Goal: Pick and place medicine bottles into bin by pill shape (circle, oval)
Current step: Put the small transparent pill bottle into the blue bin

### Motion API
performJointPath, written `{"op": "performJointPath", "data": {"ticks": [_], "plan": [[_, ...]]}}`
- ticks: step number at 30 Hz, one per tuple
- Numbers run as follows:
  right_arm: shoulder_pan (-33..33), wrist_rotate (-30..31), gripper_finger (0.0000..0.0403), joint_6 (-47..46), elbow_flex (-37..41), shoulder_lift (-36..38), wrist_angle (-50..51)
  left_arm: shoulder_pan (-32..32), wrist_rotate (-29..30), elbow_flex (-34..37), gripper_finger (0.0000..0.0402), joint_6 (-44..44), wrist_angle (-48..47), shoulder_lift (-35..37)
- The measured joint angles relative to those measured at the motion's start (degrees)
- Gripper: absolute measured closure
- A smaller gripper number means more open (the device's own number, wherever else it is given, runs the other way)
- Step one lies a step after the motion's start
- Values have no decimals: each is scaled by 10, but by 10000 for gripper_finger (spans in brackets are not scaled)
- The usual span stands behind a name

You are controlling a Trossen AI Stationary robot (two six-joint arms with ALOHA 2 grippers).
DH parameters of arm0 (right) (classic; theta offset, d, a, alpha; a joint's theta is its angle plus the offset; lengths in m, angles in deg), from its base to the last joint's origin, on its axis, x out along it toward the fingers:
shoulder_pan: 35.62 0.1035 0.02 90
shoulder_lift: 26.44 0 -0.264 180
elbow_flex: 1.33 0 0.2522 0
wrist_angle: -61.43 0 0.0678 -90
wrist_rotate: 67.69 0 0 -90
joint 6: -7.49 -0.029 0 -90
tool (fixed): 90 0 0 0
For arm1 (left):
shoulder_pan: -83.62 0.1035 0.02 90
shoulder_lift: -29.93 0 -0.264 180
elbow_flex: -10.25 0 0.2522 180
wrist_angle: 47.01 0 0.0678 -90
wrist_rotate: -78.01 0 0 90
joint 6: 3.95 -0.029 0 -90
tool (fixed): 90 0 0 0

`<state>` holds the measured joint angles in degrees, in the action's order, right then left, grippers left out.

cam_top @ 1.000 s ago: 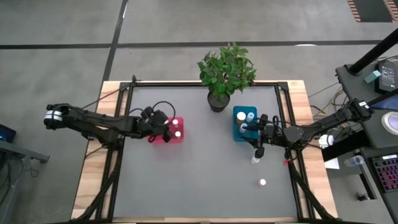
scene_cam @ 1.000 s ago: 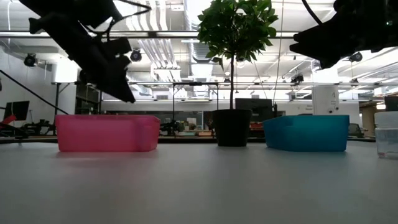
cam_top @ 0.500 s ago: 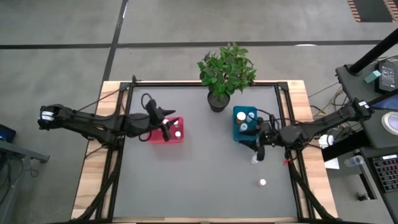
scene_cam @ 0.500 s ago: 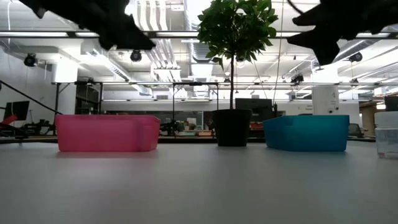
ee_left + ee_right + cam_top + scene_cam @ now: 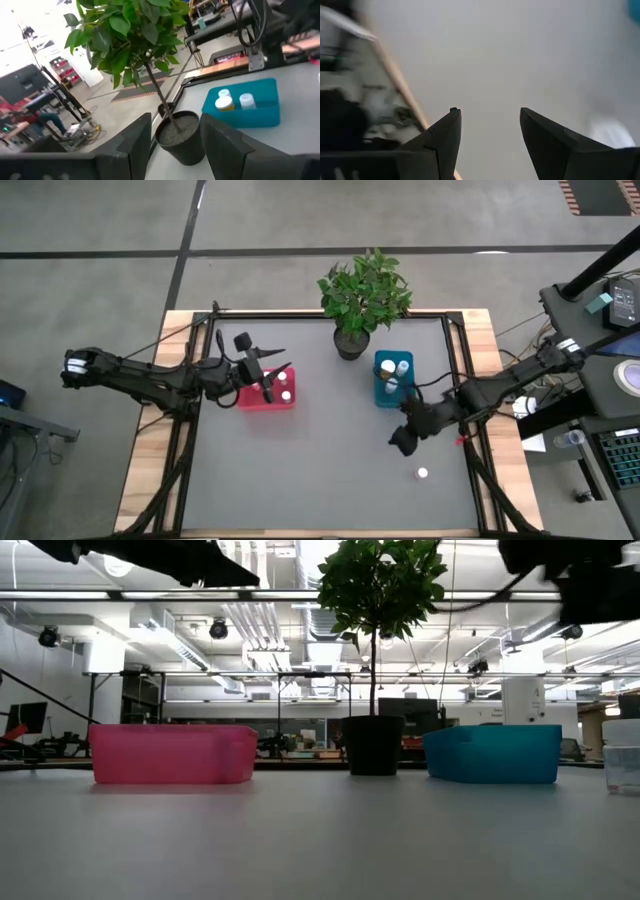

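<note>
Right gripper [image 5: 403, 442], fingers apart and empty, has swung from the teal bin [image 5: 392, 393] toward the table bottles [image 5: 422, 474]. Left gripper [image 5: 172, 137], open and empty, has lifted off the red bin [image 5: 252, 399].

The table [image 5: 300, 470] has a gray top w/ wood strips down both sides. A red bin [image 5: 268, 393] sits on it left of the middle. A teal bin [image 5: 390, 392] sits to the right. A dark pot w/ a green plant [image 5: 352, 343] stands near the back edge, btwn the bins. One small white-capped bottle [image 5: 422, 474] stands alone near the front right.
</note>
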<state>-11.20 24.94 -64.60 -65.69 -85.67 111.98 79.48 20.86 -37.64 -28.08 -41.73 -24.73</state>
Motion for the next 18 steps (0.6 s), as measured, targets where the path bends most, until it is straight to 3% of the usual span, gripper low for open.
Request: {"op": "performJointPath", "data": {"ticks": [8,18], "plan": [[20,-98,211,-161,-124,-155,336,0,2,2,250,-24,-3,4],[11,-114,208,-154,-119,-219,341,0,4,8,250,-38,-1,14]]}}
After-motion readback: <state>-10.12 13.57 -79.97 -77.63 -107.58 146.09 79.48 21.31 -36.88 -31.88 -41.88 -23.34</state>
